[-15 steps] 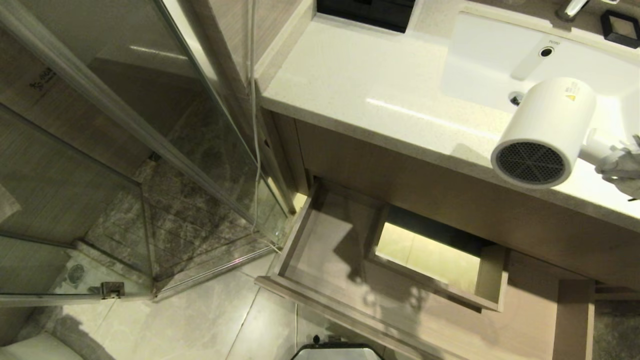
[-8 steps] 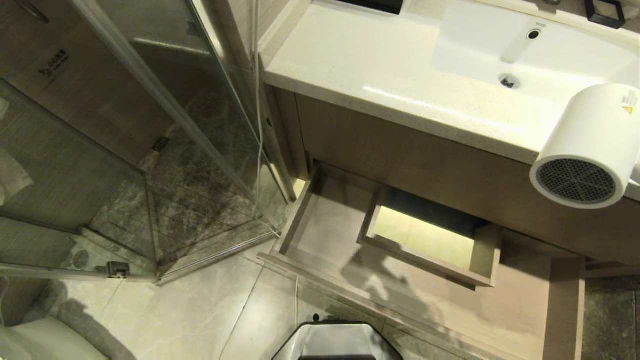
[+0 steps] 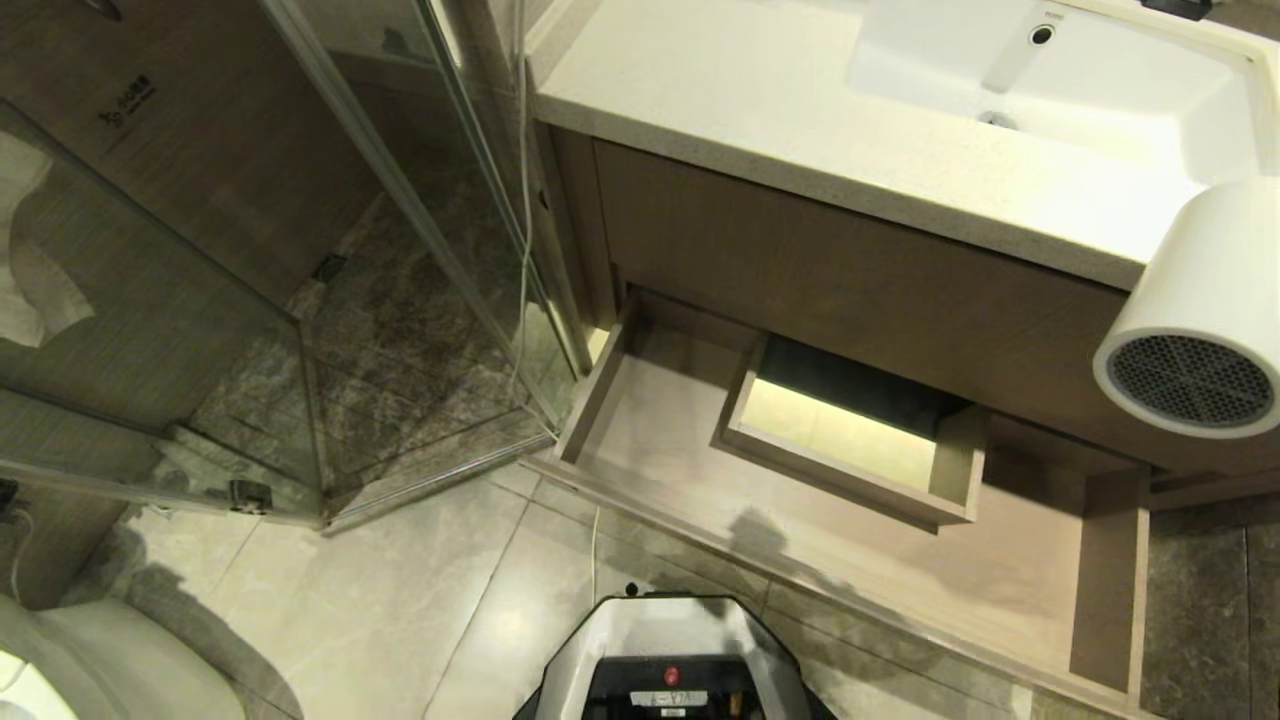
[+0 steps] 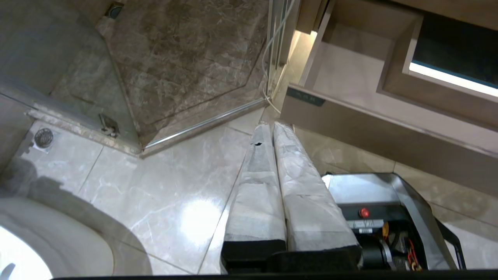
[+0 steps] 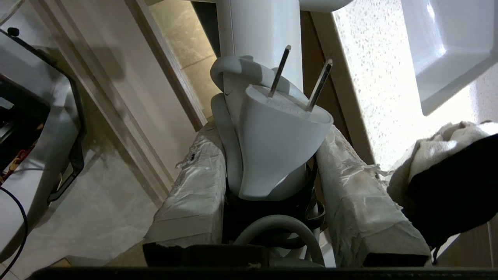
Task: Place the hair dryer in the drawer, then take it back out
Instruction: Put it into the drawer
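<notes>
The right tool (image 5: 272, 171) is pinching the hair dryer (image 3: 1195, 320) by its handle, with the bundled cord and plug (image 5: 278, 144) caught between the wrapped fingers (image 5: 194, 186). In the head view the dryer is hanging at about three o'clock, in front of the desk (image 3: 700, 110) edge, grille facing out, above the right part of the drawer (image 3: 640, 440), which is standing pulled out.

The step in hand looks like lowering the dryer into the drawer. To do it well, it is worth aiming for the flat floor at four or five o'clock of the boxed cut-out (image 3: 850, 440), not over that opening, and keeping the barrel clear of the cabinet front while descending. Letting go only once the body is resting should stop it rolling.

The left tool (image 4: 272, 186) is parked, its fingers pressed together, pointing at the floor (image 3: 400, 620).
</notes>
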